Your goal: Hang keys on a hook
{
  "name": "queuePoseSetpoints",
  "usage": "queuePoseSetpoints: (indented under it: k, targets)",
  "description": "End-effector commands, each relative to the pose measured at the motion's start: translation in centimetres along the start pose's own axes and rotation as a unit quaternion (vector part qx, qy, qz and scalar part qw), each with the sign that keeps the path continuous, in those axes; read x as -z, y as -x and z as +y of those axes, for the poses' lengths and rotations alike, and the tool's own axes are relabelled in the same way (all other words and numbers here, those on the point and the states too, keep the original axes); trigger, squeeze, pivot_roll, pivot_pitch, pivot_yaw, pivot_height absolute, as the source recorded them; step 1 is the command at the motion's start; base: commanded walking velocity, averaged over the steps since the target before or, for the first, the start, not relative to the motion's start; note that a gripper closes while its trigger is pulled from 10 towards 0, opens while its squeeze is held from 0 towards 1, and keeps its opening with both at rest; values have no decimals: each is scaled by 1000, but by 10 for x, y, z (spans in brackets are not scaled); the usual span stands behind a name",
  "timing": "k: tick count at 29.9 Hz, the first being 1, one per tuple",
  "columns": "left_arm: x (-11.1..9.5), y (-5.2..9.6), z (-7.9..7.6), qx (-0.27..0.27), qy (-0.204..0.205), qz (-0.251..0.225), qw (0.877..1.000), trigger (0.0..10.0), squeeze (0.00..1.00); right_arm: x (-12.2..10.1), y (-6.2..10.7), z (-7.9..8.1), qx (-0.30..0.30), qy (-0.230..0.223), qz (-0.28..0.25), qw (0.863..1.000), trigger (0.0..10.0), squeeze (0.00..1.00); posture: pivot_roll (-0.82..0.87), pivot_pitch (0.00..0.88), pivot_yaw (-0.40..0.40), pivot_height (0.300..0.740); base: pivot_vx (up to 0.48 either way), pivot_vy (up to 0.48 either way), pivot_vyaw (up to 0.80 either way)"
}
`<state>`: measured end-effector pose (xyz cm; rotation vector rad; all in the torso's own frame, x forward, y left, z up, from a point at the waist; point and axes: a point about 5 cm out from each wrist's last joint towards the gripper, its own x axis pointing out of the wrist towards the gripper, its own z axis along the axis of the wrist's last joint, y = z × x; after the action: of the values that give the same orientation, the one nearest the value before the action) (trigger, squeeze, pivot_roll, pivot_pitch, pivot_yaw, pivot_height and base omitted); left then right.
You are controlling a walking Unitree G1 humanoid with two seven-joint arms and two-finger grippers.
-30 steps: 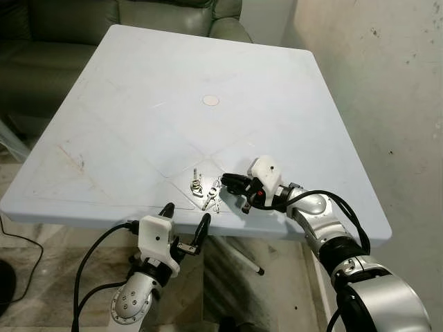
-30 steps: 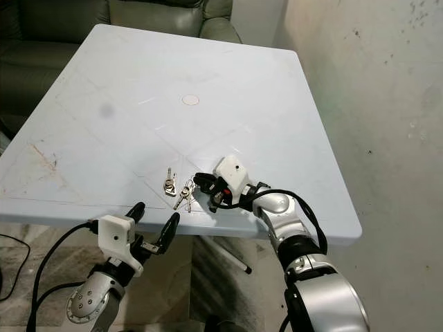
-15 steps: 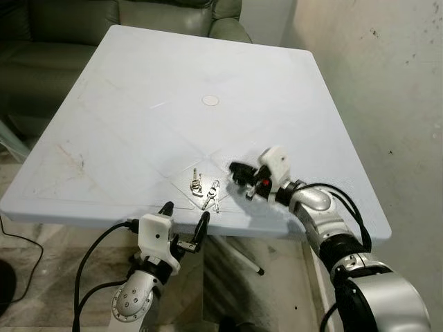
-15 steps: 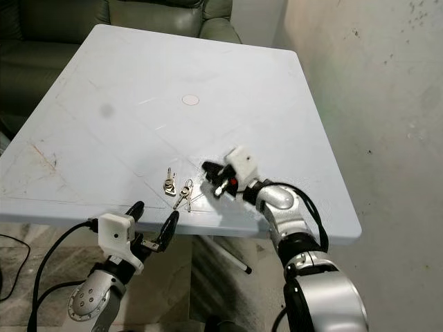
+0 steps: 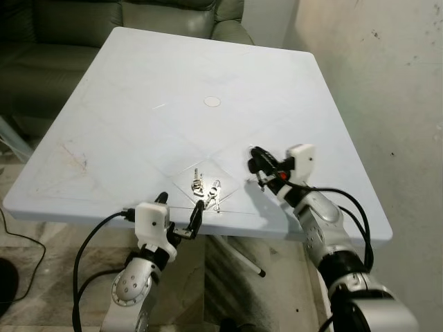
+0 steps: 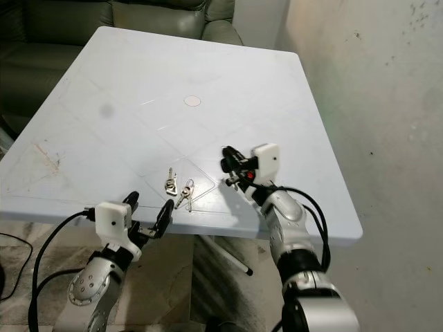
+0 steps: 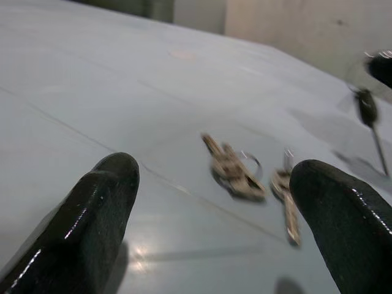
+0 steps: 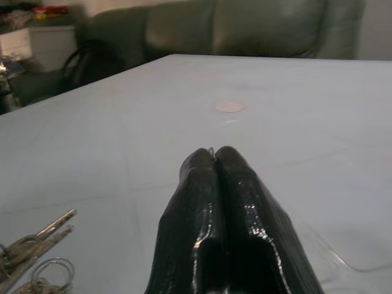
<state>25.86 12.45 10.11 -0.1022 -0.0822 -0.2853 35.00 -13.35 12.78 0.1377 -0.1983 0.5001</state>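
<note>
Two bunches of silver keys (image 5: 197, 185) (image 5: 213, 196) lie on the pale blue table (image 5: 138, 124) near its front edge; they are also in the left wrist view as keys (image 7: 236, 174). My right gripper (image 5: 252, 159) hovers above the table just right of them. Its fingers (image 8: 214, 184) are pressed shut with a thin wire ring at the tips, and a small dark key (image 7: 369, 110) dangles below. My left gripper (image 5: 178, 214) sits at the table's front edge, open, with the keys beyond its fingers (image 7: 104, 208).
A green sofa (image 5: 173, 14) stands behind the table and a stained wall (image 5: 387, 83) runs along the right. A small round cap (image 5: 212, 102) marks the table's middle. A white table leg stands on the floor under the table.
My right gripper has lifted off the table and drawn back to the right, away from the key bunches. My left gripper has come up closer to the front edge.
</note>
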Motion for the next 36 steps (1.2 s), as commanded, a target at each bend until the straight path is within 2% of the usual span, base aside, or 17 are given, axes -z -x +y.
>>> queuePoseSetpoints:
  k: [1, 10, 12, 21, 25, 30, 36]
  targets:
    - [2, -1, 7, -17, 1, 2, 1000, 10000, 0, -8, 8, -8, 40, 6, -27, 999, 10000, 0, 76, 106, -82, 740, 0, 0, 0]
    - [-5, -11, 16, -23, 1, -12, 1000, 10000, 0, -10, 32, -16, 112, 36, -25, 993, 10000, 0, 52, 81, -65, 740, 0, 0, 0]
    - [-7, -14, 21, -27, -8, -16, 999, 10000, 0, -10, 40, -14, 128, 45, -25, 990, 10000, 0, 45, 73, -58, 740, 0, 0, 0]
    - [-9, -20, 41, -51, -16, -9, 999, 10000, 0, -1, 56, -12, 182, 73, 5, 981, 10000, 0, 30, 52, -35, 740, 0, 0, 0]
    - [-7, -24, 45, -64, 3, -7, 998, 10000, 0, 2, 59, -11, 197, 78, 24, 977, 10000, 0, 23, 53, -31, 740, 0, 0, 0]
    - [-12, -34, 52, -77, 4, -5, 997, 10000, 0, 5, 60, -12, 221, 84, 40, 971, 10000, 0, 20, 55, -20, 740, 0, 0, 0]
    - [-13, -38, 57, -83, 5, -8, 997, 10000, 0, 7, 57, -9, 229, 80, 52, 969, 10000, 0, 14, 55, -11, 740, 0, 0, 0]
